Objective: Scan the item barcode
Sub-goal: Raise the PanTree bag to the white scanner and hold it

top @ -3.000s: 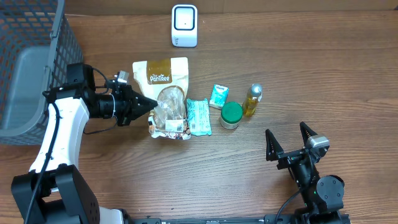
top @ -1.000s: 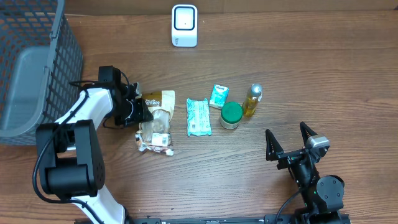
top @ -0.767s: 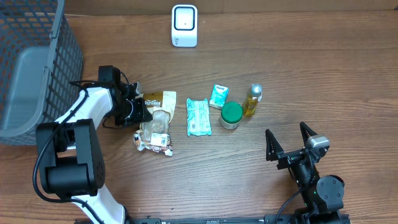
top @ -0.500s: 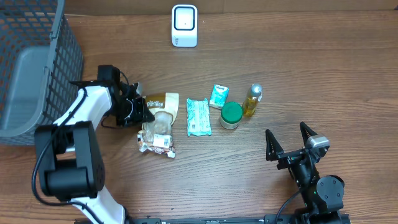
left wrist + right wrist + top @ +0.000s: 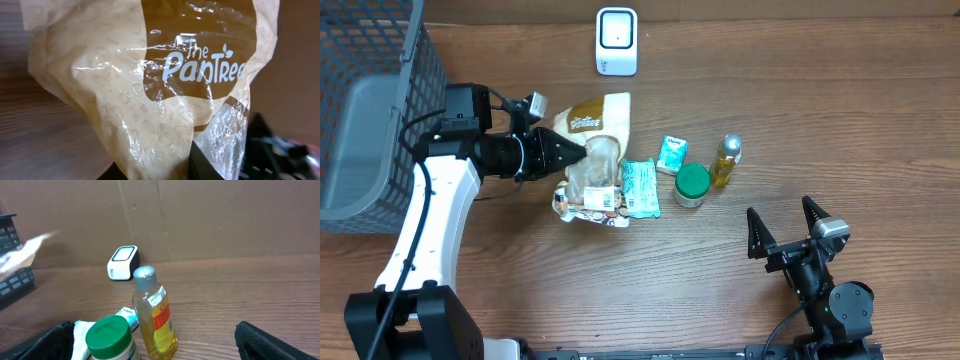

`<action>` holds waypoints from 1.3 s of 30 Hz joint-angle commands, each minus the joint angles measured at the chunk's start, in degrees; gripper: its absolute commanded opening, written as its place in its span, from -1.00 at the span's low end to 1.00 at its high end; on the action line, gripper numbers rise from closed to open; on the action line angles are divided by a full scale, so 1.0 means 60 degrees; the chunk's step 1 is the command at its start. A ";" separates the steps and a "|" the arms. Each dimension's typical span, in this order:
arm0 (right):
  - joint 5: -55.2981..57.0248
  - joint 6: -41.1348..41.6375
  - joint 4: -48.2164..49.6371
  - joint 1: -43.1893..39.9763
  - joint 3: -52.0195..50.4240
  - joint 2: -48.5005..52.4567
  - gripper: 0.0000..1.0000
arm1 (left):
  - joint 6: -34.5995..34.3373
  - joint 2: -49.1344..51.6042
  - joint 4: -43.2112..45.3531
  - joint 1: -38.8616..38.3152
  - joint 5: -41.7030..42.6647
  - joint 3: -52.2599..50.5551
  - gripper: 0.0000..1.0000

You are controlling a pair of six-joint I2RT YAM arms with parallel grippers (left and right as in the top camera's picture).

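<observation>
1. Our left pincer (image 5: 575, 152) is closed narrow on the left edge of the bag (image 5: 595, 120), about halfway along it.
2. The bag is held up left of centre over the table (image 5: 840, 100). Its brown printed top points far and its crumpled clear end points near. We cannot tell whether the near end touches the table.
3. In the left wrist view the bag (image 5: 150, 100) fills nearly the whole picture, with white lettering on its brown patch. Dark fingers (image 5: 202, 167) close on it at the bottom edge.
4. The scanner (image 5: 617, 41) stands at the far edge, beyond the bag and well apart from it.
5. A teal packet (image 5: 640, 187) lies just right of the bag's near end, touching or nearly so.
6. Right of the packet come a small teal box (image 5: 671, 155), a green-lidded jar (image 5: 692, 185) and a yellow bottle (image 5: 726, 162). The jar and bottle stand just beside each other.
7. Our right pincer (image 5: 780, 212) sits near and right, spread wide and holding nothing, well apart from everything else.
8. A grey mesh basket (image 5: 415, 60) fills the far left corner.
</observation>
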 commanded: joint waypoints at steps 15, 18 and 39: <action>0.0091 -0.0033 0.0029 -0.0029 -0.0098 -0.0095 1.00 | -0.1344 -0.0408 -0.1504 -0.0441 -0.0084 0.0171 -0.88; 0.0091 -0.0033 0.0026 -0.0029 -0.0098 -0.0095 1.00 | -0.1450 -0.0616 -0.1351 -0.0554 -0.0678 0.0171 -0.88; 0.0091 -0.0033 0.0026 -0.0025 -0.0098 -0.0095 1.00 | -0.1005 0.0521 -0.2193 -0.3319 -1.0597 0.7770 -0.92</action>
